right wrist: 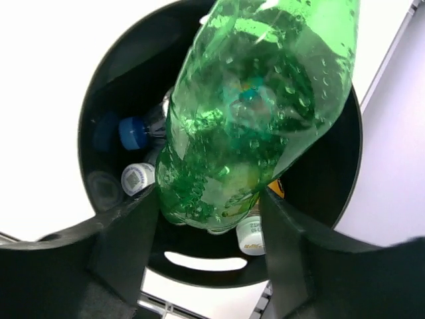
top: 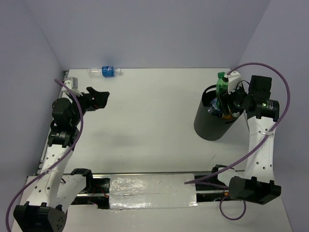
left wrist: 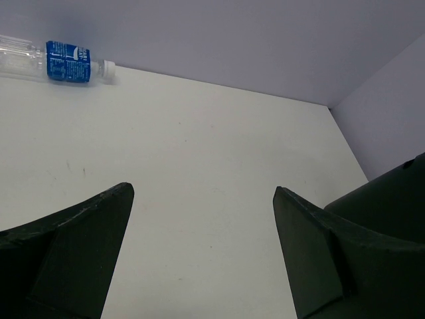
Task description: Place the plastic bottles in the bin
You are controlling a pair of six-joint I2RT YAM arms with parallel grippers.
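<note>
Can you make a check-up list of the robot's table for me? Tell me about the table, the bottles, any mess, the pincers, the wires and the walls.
Surface: white table; a silvery taped patch at its near edge.
Job's things: black bin stands on the right, with bottles inside, caps showing; green bottle is over the bin's mouth; clear bottle with a blue label lies by the far wall, on the left.
Clutter: nothing seen.
Pincers: left pincer is open and empty; right pincer is opening to let go of the green bottle.
Cables: purple cables loop along both arms.
Surroundings: plain pale walls on three sides.
</note>
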